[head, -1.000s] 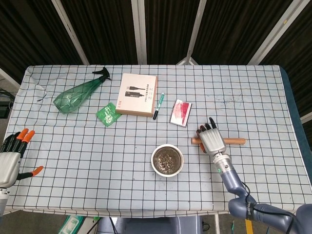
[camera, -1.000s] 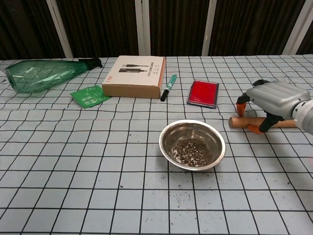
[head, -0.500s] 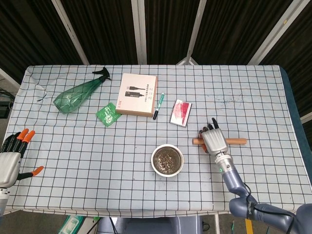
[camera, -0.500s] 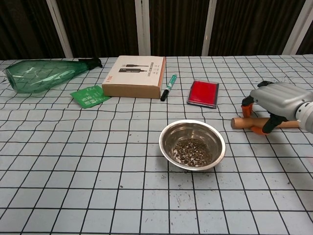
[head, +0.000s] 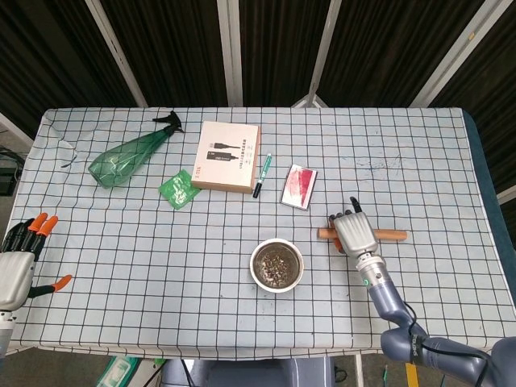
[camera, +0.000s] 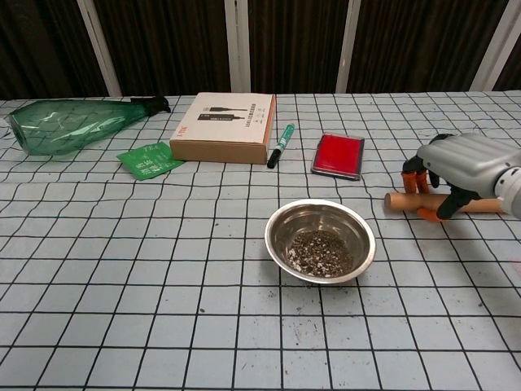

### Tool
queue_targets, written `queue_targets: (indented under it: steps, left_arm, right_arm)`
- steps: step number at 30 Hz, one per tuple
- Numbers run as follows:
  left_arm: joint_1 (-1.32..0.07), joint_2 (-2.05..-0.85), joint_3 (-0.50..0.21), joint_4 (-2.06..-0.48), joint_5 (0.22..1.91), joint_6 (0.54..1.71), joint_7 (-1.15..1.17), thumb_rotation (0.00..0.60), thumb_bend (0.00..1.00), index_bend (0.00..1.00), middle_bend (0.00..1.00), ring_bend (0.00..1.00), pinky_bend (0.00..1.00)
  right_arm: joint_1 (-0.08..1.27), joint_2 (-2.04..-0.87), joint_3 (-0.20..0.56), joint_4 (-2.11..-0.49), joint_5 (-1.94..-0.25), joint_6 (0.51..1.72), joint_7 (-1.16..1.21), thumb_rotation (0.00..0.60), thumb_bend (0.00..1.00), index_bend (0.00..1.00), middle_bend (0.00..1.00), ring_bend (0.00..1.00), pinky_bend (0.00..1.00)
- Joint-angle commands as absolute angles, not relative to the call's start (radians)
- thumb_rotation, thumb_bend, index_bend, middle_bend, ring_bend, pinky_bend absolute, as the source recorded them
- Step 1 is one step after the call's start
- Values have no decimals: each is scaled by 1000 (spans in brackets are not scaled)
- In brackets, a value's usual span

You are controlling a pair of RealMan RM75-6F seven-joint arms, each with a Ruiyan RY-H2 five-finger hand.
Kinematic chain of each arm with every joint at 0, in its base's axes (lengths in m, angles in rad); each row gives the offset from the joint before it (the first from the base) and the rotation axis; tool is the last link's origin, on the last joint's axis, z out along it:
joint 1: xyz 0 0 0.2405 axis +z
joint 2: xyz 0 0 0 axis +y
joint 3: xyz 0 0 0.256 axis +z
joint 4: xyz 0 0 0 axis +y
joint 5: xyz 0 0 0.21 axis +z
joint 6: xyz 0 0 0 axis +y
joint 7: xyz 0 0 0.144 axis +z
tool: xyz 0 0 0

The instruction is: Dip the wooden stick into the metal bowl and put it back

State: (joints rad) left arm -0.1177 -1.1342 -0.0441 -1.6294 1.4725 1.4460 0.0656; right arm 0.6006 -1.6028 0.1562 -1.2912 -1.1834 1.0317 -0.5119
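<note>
The wooden stick (head: 391,235) (camera: 480,204) lies flat on the checked cloth, right of the metal bowl (head: 276,264) (camera: 320,241), which holds dark crumbs. My right hand (head: 354,232) (camera: 457,167) sits over the stick's left part. Its orange-tipped fingers (camera: 412,182) curl down behind the stick and the thumb comes in front, so the hand grips it on the table. The stick's left end (camera: 392,201) pokes out toward the bowl. My left hand (head: 18,256) hangs at the table's near left edge, fingers spread and holding nothing; the chest view does not show it.
A red pad (head: 298,186) (camera: 338,155) lies just behind the bowl and stick. Further back are a green marker (camera: 282,145), a brown box (camera: 225,127), a green packet (camera: 149,159) and a green spray bottle (camera: 73,132) on its side.
My right hand has shifted a little right along the stick and its fingers have curled lower around it. The stick slid slightly right. The left hand stayed still.
</note>
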Motion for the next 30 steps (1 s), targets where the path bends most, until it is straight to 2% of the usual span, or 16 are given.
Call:
queue_targets:
  steps: [1, 11, 30]
  left_arm:
    - [-118, -1134, -44, -1630, 1472, 1446, 66, 600, 95, 0, 0, 0, 0]
    - [-118, -1134, -44, -1631, 1473, 1446, 65, 600, 95, 0, 0, 0, 0]
    - [-116, -1139, -45, -1631, 1465, 1448, 67, 600, 95, 0, 0, 0, 0]
  right_arm:
    - [598, -1595, 154, -1298, -1196, 1041, -497, 600, 559, 696, 553, 475, 155]
    - [581, -1550, 160, -1359, -1230, 1078, -418, 600, 563, 703, 558, 499, 178]
    - [460, -1281, 346, -1716, -1205, 1192, 154, 600, 602, 761, 599, 543, 235]
